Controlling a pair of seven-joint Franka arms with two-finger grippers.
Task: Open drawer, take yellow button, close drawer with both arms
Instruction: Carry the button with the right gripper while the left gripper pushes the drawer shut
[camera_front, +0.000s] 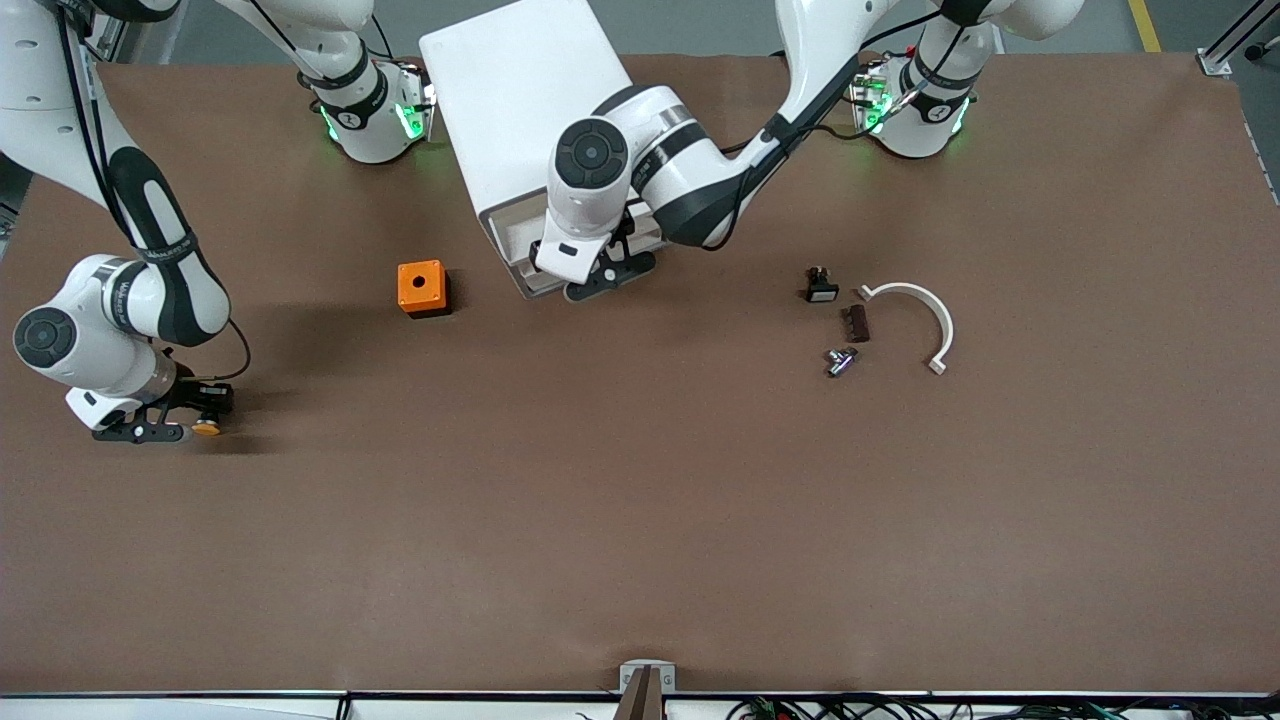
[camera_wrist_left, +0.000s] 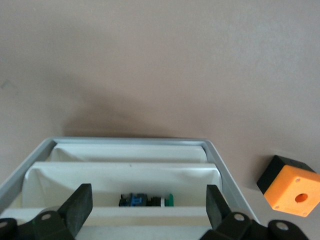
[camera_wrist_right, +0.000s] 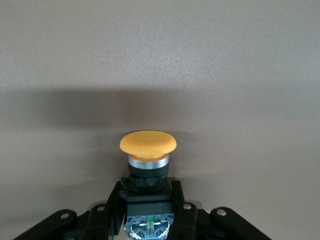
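Right wrist view is showing the right gripper (camera_wrist_right: 149, 210) pinching the button (camera_wrist_right: 148, 150) over the table's nine o'clock edge. Left gripper (camera_wrist_left: 149, 202) is hanging spread at the open drawer (camera_wrist_left: 125, 175); a crooked push risks jamming it.

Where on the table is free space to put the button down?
Bare brown table spreads from the orange box and the small parts toward the front camera. Crowded: around the white arc and black part, and at the drawer.
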